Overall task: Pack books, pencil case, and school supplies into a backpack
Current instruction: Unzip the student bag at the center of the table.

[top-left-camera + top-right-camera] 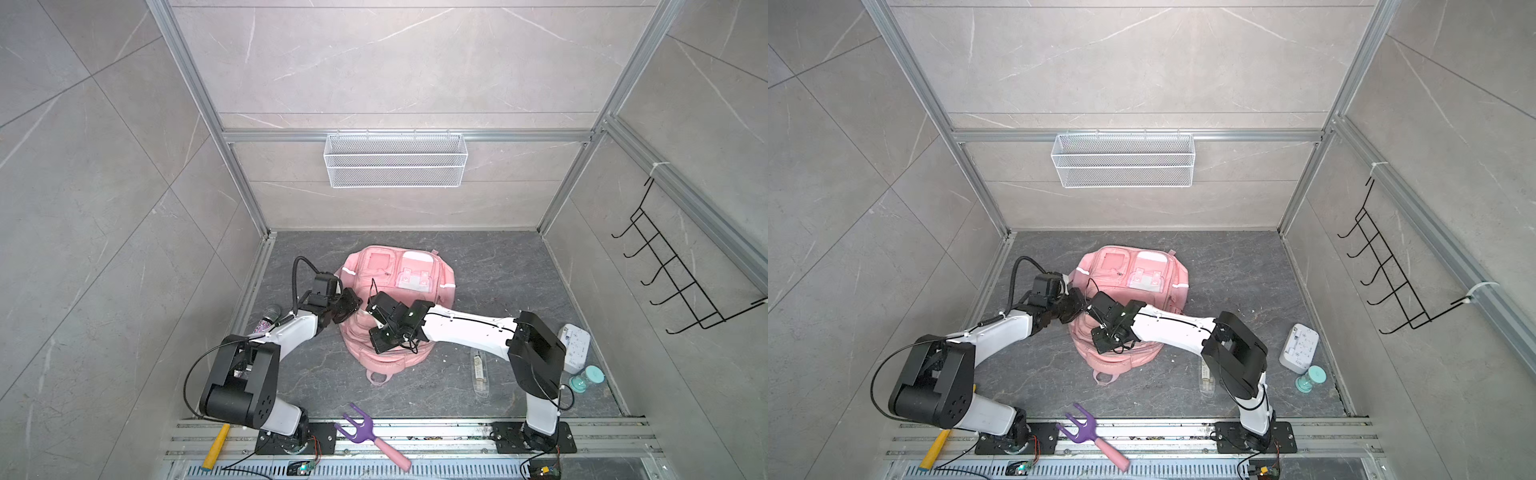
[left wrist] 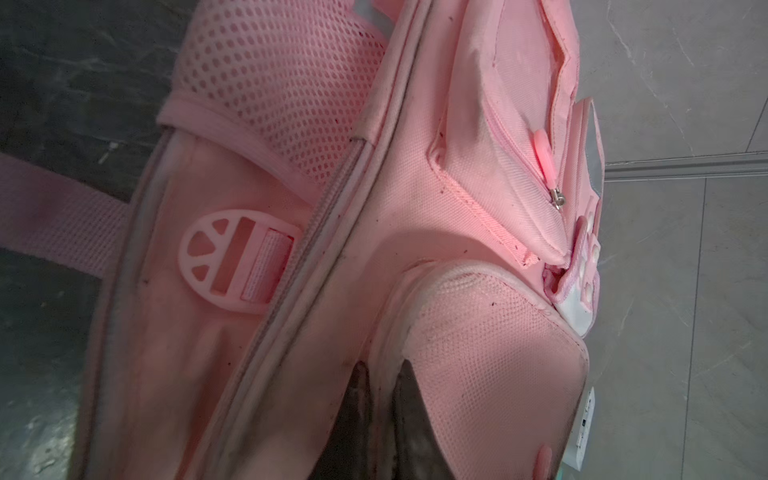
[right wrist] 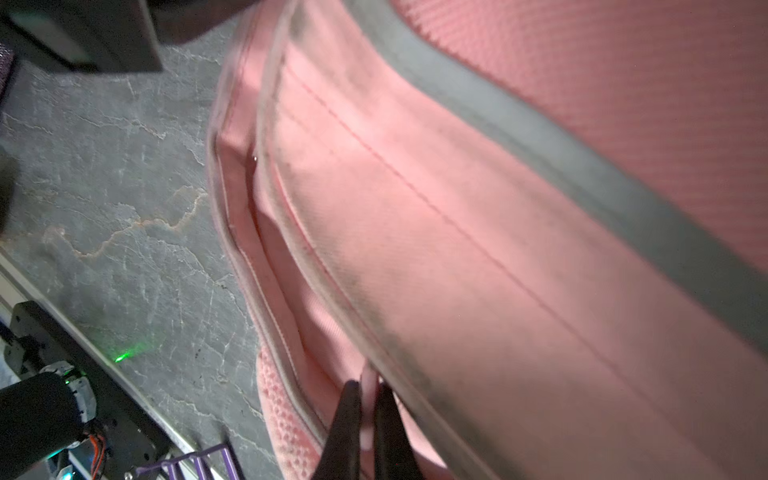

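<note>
While its zip seems the step in hand: backpack (image 1: 399, 270), flat mid-floor; left claw (image 2: 383, 365), pinching backpack edge trim; right claw (image 3: 368, 386), pinching pink pull tab; packet (image 1: 479, 370), lying beside, unpacked. Next: draw tab steadily, fabric taut.

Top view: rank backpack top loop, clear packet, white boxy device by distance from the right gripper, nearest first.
1. Backpack top loop: closest, just on the robot's side of the right gripper.
2. Clear packet: farther out to the right.
3. White boxy device: farthest, at the far right.
</note>
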Robot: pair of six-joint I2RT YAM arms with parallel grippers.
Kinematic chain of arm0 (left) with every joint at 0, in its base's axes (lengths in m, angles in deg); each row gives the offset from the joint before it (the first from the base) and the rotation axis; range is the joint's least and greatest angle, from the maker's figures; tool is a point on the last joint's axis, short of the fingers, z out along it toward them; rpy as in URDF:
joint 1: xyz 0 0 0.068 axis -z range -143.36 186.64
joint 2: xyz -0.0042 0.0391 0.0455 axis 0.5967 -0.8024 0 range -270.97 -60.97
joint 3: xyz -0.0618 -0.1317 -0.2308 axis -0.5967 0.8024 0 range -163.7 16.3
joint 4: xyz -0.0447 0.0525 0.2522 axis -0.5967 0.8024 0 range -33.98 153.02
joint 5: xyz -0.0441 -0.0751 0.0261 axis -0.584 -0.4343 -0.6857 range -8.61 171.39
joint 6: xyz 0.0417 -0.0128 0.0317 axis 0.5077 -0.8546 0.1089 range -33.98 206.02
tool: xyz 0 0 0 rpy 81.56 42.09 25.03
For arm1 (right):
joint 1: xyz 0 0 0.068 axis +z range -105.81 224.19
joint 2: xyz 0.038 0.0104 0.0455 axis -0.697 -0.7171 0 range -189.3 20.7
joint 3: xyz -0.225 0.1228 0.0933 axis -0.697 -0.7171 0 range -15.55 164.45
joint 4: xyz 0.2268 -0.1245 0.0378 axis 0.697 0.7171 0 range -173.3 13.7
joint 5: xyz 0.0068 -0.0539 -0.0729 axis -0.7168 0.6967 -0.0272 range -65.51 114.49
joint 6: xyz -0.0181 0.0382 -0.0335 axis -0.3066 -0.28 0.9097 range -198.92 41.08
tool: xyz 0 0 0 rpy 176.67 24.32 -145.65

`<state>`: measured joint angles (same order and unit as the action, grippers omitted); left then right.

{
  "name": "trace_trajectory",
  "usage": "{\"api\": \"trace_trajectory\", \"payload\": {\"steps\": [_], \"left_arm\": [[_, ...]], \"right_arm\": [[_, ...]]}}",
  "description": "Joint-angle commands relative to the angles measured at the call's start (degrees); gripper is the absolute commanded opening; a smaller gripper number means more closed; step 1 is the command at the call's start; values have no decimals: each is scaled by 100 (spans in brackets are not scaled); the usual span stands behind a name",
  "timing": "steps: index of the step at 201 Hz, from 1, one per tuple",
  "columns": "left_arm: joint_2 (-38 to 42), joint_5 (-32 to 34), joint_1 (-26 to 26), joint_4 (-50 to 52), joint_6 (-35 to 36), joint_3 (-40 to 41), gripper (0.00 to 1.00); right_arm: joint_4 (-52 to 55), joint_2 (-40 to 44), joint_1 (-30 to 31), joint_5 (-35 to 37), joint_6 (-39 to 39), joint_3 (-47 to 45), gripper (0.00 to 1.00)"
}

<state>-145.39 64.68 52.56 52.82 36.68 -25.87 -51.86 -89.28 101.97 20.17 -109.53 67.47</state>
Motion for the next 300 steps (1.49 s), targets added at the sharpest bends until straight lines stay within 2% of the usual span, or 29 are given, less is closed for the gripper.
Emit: {"api": "trace_trajectory", "payload": {"steps": [1, 31, 54, 112, 151, 193, 230, 246, 279, 300], "left_arm": [[346, 315, 36, 326, -359, 331, 0], [827, 517, 51, 246, -669, 767, 0], [988, 407, 172, -173, -875, 983, 0], [635, 674, 911, -316, -1022, 445, 0], [492, 725, 1026, -449, -1097, 299, 0], [370, 583, 1042, -506, -1118, 314, 0], [459, 584, 1028, -189, -908, 284, 0], [530, 616, 959, 203, -580, 100, 9], [367, 429, 553, 945, 28, -414, 36], [156, 263, 348, 1185, 303, -754, 41]], "right_arm": [[-270, 468, -345, 66, 181, -205, 3], [-261, 819, -754, 4, 285, -529, 3], [-162, 904, -782, -190, 442, -648, 4], [-405, 949, -277, -349, 147, -1076, 4], [-661, 615, 75, -488, -161, -927, 4], [-638, 83, 88, -316, -191, -353, 4], [-608, 31, 34, -67, -207, -211, 4], [-640, 178, -75, -74, -218, -386, 4], [-680, 629, -257, -57, -220, -875, 4], [-715, 924, -380, -60, -245, -1180, 5]]}}
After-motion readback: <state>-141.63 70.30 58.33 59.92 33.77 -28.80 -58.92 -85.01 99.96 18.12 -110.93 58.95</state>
